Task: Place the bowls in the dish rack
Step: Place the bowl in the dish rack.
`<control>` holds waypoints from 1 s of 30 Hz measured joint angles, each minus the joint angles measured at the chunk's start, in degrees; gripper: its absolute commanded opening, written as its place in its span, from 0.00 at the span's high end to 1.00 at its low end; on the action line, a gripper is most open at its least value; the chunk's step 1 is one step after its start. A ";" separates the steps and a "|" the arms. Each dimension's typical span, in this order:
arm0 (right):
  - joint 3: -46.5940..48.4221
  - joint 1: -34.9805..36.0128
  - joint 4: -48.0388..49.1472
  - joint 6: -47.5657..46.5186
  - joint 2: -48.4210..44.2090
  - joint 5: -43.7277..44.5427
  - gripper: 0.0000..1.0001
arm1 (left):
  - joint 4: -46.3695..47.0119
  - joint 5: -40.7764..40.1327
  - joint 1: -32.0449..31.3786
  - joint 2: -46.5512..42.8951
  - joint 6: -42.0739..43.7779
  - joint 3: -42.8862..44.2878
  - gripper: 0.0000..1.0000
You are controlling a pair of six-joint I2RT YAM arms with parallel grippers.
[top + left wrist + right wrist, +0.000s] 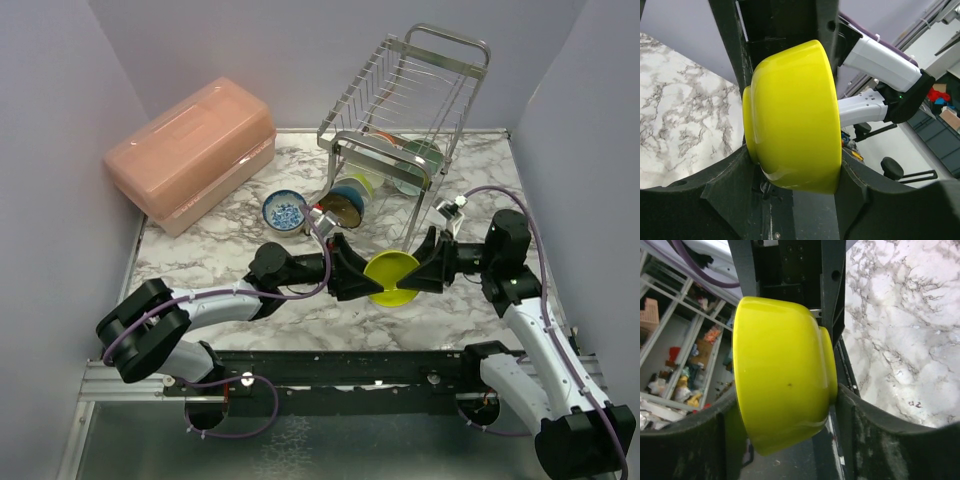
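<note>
A lime bowl hangs upright above the table's front middle, between both arms. My left gripper is shut on it, one finger on the foot and one on the rim. My right gripper has its jaws around the same bowl from the other side. One right finger touches the foot. The rim hides whether the other finger touches. The dish rack stands at the back right, with a teal bowl and a mint green bowl on its lower shelf. A blue-and-white bowl sits on the table left of the rack.
A pink lidded plastic box lies at the back left. Grey walls close the table on three sides. The black rail carrying the arm bases runs along the near edge.
</note>
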 measured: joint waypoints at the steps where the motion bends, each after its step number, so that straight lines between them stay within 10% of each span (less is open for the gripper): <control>1: 0.31 0.00 -1.03 -0.76 0.15 0.15 0.49 | 0.37 0.15 0.00 0.00 0.02 0.00 1.00; 4: 0.72 -0.13 -2.95 -3.39 0.42 1.09 0.52 | 0.50 0.37 -0.02 -0.11 -0.48 -0.02 1.00; 10: 2.25 -0.11 -7.61 -6.14 0.61 1.31 0.18 | 0.11 0.15 0.68 -0.11 0.11 -0.48 1.00; 21: 4.42 0.00 -12.61 -9.03 0.63 0.07 0.46 | -4.57 -1.64 3.04 -0.61 2.60 -2.99 1.00; 30: 4.98 0.07 -14.21 -10.56 1.66 1.62 0.07 | -4.74 -1.68 3.02 -0.57 2.64 -2.99 1.00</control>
